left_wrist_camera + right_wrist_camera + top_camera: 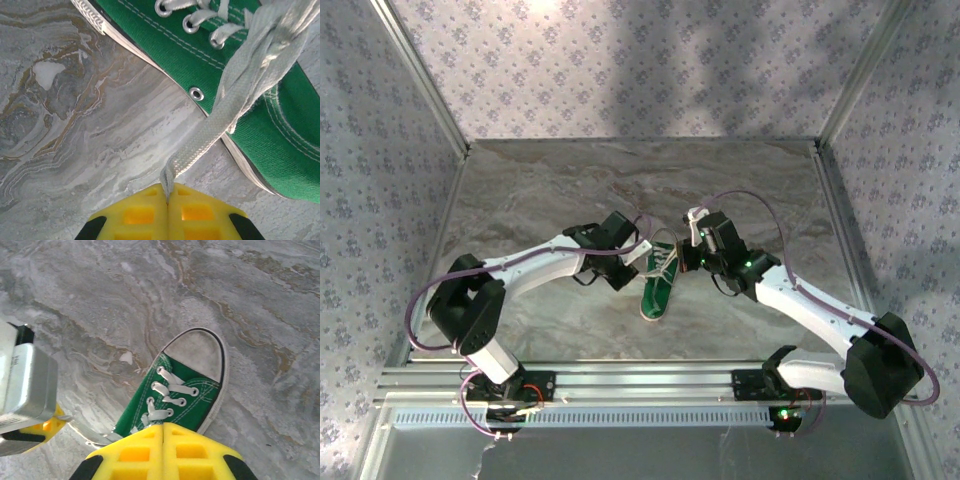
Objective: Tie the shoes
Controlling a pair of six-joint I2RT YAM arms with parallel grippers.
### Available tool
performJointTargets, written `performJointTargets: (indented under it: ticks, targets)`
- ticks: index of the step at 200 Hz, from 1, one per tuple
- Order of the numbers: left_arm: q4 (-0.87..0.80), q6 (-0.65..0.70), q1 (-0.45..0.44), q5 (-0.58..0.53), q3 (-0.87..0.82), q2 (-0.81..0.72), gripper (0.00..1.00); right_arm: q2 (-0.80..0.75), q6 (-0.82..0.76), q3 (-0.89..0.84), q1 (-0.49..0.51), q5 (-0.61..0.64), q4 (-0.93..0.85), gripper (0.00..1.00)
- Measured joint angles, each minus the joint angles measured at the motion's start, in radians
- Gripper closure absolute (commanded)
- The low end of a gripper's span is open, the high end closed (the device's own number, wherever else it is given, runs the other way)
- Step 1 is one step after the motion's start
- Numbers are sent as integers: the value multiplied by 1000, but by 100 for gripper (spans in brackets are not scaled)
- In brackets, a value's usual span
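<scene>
Pinching a white lace (220,120) between yellow fingers pressed flat together: left gripper (167,194), at 9 o'clock of the green sneaker (656,292) in the top view. Held that strand taut, from the upper eyelets across the canvas side down to the fingertips. Found the sneaker near mid-table, flat on its sole, open heel end toward 6 o'clock and white toe cap (195,352) toward 12. Found the right gripper (163,429) at 3 o'clock of the shoe, claw likewise pressed together just above the top of the lacing. Could not tell whether a second lace was caught there, with no strand seen at the seam.

Judged as the opening of the knot: one end drawn outward, the laces already crossed over the shoe. Called next for opening the left gripper to let go of its lace, with a sure hold on the other end and no dragging of the light shoe.

Saw open marbled table (520,190) toward 12 o'clock and on both flanks, with patterned walls (380,150) well apart at 9 and 3. Saw least room at 6 o'clock, toward the aluminium rail (650,378). Noted both wrists close together over the shoe, so likely little slack for crossing paths.
</scene>
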Motion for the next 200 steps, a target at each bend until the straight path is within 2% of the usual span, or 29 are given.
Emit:
performJointTargets:
  ticks: [52,88,105,113,122,135,161,181,200]
  targets:
    - [69,-35,10,50,0,0,100,9,-22,0,43,-127,65,100]
    - [187,-114,58,99,-49,-14,54,9,-12,0,51,-101,78,100]
    - [261,-177,97,122,-111,-45,37,9,5,-2,51,-71,78,100]
    - [300,-215,116,130,-147,-66,21,9,10,-3,51,-59,78,100]
    - [349,-255,136,139,-195,-97,15,9,17,-4,51,-50,78,100]
    - [423,-325,164,144,-261,-142,17,9,24,-6,51,-41,78,100]
    - [558,-454,186,145,-396,-237,43,9,24,-8,51,-29,79,100]
    - [633,-525,166,147,-484,-298,56,9,24,-8,51,-27,79,100]
    - [655,-568,124,139,-532,-331,63,10,24,-8,51,-27,79,100]
